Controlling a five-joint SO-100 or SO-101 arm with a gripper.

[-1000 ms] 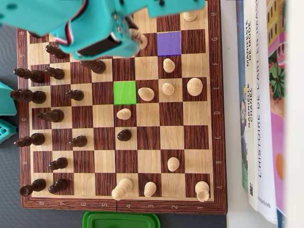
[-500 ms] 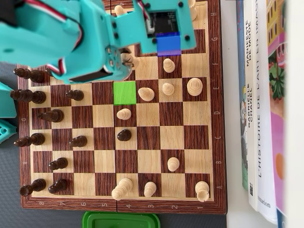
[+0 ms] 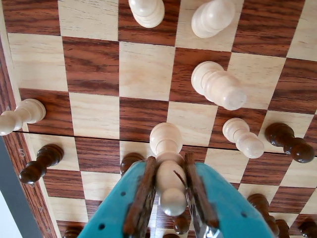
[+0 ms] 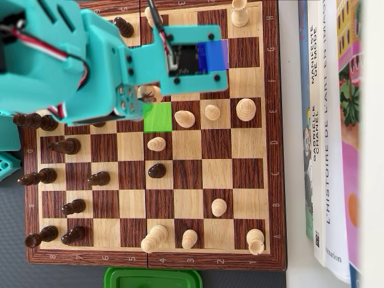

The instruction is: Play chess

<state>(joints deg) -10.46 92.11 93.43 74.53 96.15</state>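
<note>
In the wrist view, a light chess piece (image 3: 167, 163) is clamped between the teal pincer (image 3: 171, 208) fingers, held above the chessboard (image 3: 94, 64). Beyond it, other light pieces (image 3: 218, 84) are seen standing. From overhead, a green square (image 4: 158, 117) is marked beside the arm.

wrist close-up, overhead above chessboard (image 4: 180, 186)

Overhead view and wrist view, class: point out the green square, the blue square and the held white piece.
green square (image 4: 158, 119), overhead view, its centre
blue square (image 4: 219, 55), overhead view, uncovered right part
held white piece (image 3: 166, 140), wrist view, rounded base
</note>
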